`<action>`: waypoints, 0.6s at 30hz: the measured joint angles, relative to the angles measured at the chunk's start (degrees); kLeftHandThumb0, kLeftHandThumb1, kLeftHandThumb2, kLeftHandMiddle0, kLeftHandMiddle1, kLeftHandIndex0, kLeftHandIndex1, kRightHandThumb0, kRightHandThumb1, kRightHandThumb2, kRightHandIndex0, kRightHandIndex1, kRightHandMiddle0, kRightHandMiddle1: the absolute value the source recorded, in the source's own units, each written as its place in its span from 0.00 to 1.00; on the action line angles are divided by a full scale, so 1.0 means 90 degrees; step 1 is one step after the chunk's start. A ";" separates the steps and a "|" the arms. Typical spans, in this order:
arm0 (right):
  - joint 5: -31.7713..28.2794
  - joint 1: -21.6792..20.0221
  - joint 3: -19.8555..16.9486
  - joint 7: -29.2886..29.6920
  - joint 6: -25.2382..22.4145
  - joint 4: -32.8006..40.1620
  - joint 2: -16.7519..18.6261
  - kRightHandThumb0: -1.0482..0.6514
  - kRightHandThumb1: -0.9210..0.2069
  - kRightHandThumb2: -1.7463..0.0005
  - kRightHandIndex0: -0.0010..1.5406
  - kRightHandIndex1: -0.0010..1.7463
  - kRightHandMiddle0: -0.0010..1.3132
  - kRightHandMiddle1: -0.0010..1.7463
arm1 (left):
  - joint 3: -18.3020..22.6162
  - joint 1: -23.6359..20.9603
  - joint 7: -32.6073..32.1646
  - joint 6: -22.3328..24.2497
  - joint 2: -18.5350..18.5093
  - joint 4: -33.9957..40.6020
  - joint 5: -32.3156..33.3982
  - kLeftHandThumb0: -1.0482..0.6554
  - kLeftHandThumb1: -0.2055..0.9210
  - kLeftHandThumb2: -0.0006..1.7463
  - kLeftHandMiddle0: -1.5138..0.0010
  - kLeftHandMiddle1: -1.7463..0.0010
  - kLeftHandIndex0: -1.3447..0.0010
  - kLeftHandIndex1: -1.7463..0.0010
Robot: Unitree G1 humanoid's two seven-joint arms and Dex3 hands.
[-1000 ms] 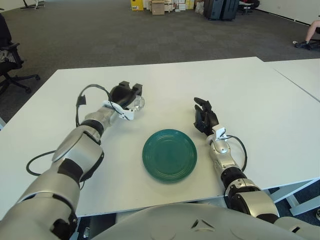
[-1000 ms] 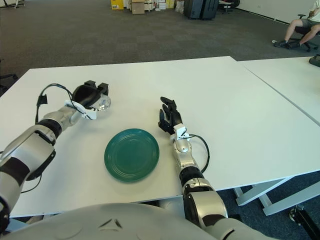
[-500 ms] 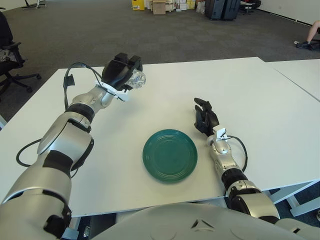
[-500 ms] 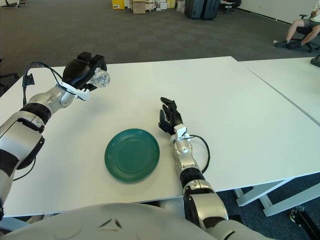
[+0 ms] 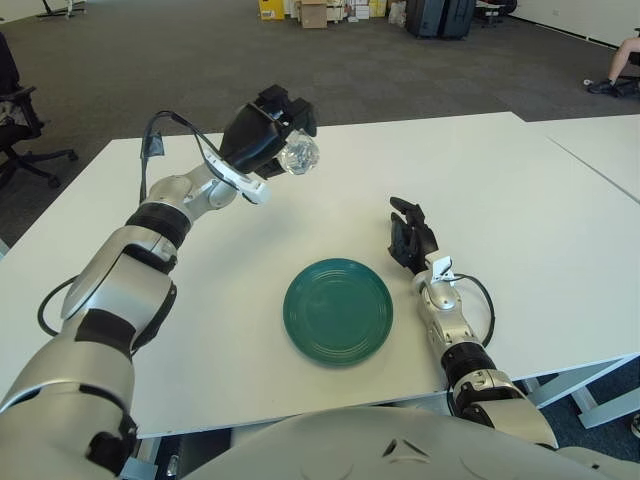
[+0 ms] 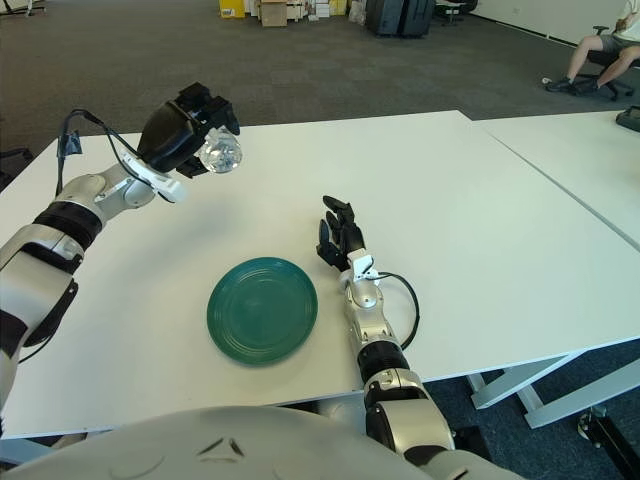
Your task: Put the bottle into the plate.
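My left hand (image 5: 268, 133) is shut on a small clear bottle (image 5: 298, 155) and holds it in the air above the white table (image 5: 520, 190), up and to the left of the plate. The bottle's rounded end points toward me; it also shows in the right eye view (image 6: 219, 154). The round dark green plate (image 5: 338, 310) lies flat on the table near its front edge, with nothing in it. My right hand (image 5: 408, 232) is held low above the table just right of the plate, fingers relaxed and holding nothing.
A second white table (image 5: 605, 150) adjoins on the right. Black office chair (image 5: 20, 120) stands at far left on the grey carpet. Boxes and dark cases (image 5: 440, 18) stand far back. A seated person's legs (image 6: 590, 55) show at far right.
My left hand has lifted the bottle off the table and carried it up and to the right, toward the plate. The right hand and the plate have not moved.
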State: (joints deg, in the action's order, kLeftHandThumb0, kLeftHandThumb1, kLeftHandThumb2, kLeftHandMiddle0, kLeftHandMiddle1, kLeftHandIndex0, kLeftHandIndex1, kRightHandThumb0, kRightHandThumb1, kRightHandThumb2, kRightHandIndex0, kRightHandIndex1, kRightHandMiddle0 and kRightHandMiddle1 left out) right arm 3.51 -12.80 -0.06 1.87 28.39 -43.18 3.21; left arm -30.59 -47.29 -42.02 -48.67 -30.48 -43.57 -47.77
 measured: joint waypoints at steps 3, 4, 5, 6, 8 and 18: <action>-0.0006 0.0005 0.0000 -0.0010 -0.0010 0.0014 -0.0001 0.22 0.00 0.55 0.17 0.00 0.00 0.36 | 0.0047 0.0189 0.0234 -0.0095 -0.0017 0.0492 -0.0001 0.61 0.27 0.89 0.47 0.04 0.59 0.00; -0.0007 0.0007 0.0000 -0.0018 -0.0010 0.0016 -0.0002 0.22 0.00 0.54 0.17 0.00 0.00 0.36 | 0.0079 0.0276 0.0351 -0.0112 -0.0041 0.0694 0.0002 0.61 0.27 0.89 0.47 0.04 0.59 0.00; -0.0010 0.0010 0.0000 -0.0028 -0.0009 0.0017 -0.0004 0.22 0.00 0.54 0.17 0.00 0.00 0.36 | 0.0108 0.0371 0.0491 -0.0140 -0.0069 0.0906 0.0006 0.61 0.27 0.89 0.47 0.04 0.59 0.00; -0.0013 0.0010 -0.0001 -0.0042 -0.0008 0.0012 -0.0003 0.22 0.00 0.54 0.17 0.00 0.00 0.36 | 0.0132 0.0460 0.0629 -0.0173 -0.0101 0.1127 0.0011 0.61 0.26 0.89 0.47 0.03 0.59 0.00; -0.0019 0.0009 -0.0004 -0.0061 -0.0003 -0.0010 -0.0001 0.22 0.00 0.54 0.18 0.00 0.00 0.36 | 0.0159 0.0634 0.0875 -0.0255 -0.0134 0.1507 0.0014 0.61 0.26 0.89 0.47 0.03 0.59 0.00; -0.0012 -0.0031 -0.0025 -0.0034 0.0080 -0.0160 -0.0020 0.19 0.00 0.54 0.15 0.00 0.00 0.26 | 0.0109 0.1624 0.1481 -0.0507 0.0043 0.2514 -0.0212 0.61 0.28 0.88 0.48 0.05 0.60 0.00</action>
State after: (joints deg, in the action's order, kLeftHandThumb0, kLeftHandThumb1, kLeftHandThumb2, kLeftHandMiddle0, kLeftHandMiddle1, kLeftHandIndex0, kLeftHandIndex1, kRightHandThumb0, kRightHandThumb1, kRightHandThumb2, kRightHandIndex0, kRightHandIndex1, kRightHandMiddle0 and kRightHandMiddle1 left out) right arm 3.40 -13.09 -0.28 1.56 29.10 -44.63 3.02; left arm -29.61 -32.68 -28.69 -53.23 -30.09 -20.94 -49.68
